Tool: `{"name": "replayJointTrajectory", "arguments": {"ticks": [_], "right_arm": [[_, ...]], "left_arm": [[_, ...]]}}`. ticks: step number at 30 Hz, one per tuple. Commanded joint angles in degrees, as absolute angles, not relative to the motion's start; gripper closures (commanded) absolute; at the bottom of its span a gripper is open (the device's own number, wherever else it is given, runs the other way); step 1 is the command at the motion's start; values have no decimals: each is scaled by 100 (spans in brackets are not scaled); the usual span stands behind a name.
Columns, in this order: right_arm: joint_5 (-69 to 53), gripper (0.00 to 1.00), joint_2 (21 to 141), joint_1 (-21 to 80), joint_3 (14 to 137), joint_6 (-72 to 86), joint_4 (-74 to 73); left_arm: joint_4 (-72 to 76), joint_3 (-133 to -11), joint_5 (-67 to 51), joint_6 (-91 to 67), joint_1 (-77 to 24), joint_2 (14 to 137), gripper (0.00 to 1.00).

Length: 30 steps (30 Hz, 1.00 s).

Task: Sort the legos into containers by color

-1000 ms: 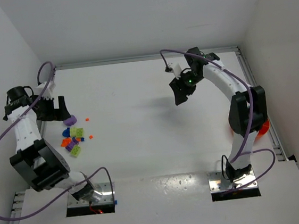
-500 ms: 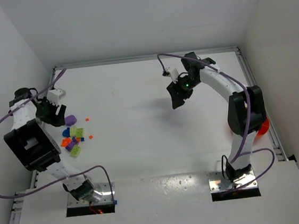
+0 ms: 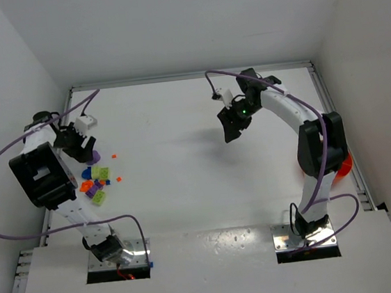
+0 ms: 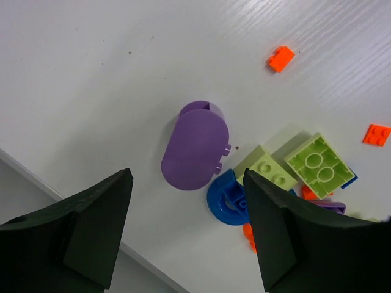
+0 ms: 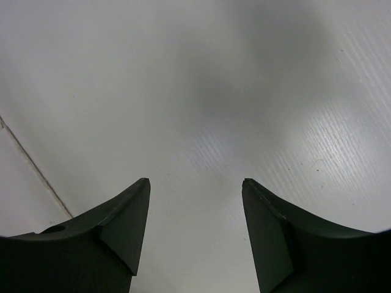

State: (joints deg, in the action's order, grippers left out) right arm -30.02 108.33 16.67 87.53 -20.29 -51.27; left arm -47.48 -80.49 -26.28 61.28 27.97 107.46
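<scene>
I read no text, label, brand mark or number in any of my views. The studs on the lime green bricks, at the lower right of the left wrist view, are too small and soft for me to make out any lettering.

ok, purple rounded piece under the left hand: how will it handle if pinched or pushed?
Purple piece looks like rigid plastic: probably stiff and light. Smooth top, rounded ends: it may slip or twist in a pinch; straight sides seem safer. Lying flat, it likely won't roll, but a push could shove the blue round piece beside it.
</scene>
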Motion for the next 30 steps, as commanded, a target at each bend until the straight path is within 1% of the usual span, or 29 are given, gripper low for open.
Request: {"name": "replayJointTrajectory", "arguments": {"ticks": [1,11,14,15,20,25,28,29,30], "right_arm": [[-3059,37,10854,1705,8807,-1978,-5036],[-3006,37,10907,1705,8859,-1978,-5036],[-3006,37,10907,1705,8859,-1978,-5036],[-3058,37,10959,1705,8859,-1925,-5036],[-3182,37,10960,1705,8921,-1697,-5036],[-3813,37,11013,1652,8974,-1232,-4949],[-4218,36,10952,1600,8860,-724,-4564],[-4297,36,10882,1600,8807,-529,-4405],[-4367,35,10829,1600,8728,-327,-4238]], "left_arm": [[-4632,-8279,-2804,6328,2664,10871,21],[-4632,-8332,-2602,6434,2540,11250,21],[-4580,-8332,-2549,6434,2540,11312,25],[-4579,-8332,-2549,6434,2540,11364,25],[-4579,-8280,-2374,6495,2540,11417,37],[-4579,-8227,-2373,6557,2540,11470,47],[-4579,-8166,-2373,6609,2540,11470,56],[-4579,-8165,-2373,6609,2540,11470,63],[-4579,-8165,-2556,6609,2540,11470,66]]}}
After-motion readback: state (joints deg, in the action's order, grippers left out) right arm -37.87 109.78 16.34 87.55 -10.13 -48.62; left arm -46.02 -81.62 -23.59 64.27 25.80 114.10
